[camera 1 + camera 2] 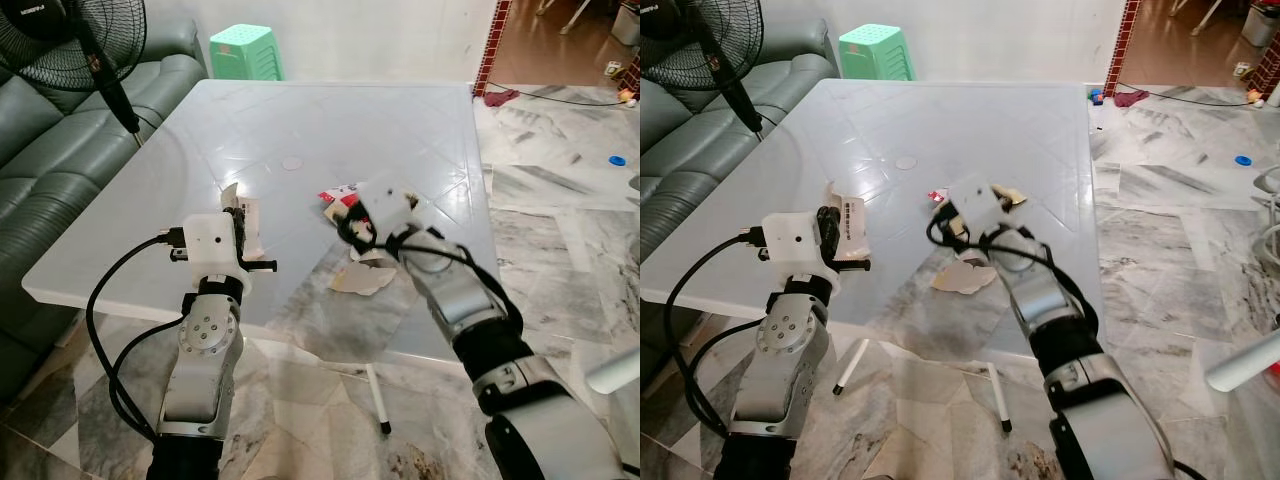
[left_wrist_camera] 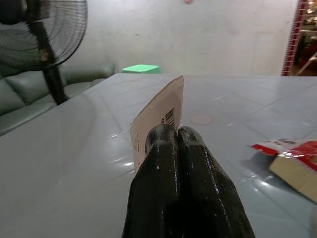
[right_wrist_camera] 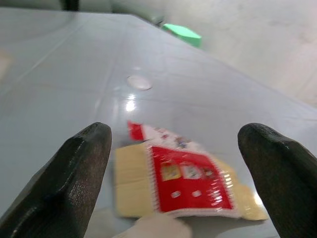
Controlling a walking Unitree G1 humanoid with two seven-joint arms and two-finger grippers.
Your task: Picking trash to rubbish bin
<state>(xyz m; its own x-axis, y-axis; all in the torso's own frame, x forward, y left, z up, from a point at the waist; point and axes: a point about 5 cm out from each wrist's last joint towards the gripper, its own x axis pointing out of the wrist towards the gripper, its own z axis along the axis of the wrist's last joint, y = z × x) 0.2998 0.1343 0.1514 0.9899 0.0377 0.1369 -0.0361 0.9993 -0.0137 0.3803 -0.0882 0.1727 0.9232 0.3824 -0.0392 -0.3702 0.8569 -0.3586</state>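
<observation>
Left claw pinching paper scrap, right claw wide over red packet

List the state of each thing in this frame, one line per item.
Left claw: shut on the white wrapper, held above the table.
Right claw: open, over the red and tan packet.
Red and tan packet: flat on the table.
Torn tan paper: lying near the table's front edge.
</observation>
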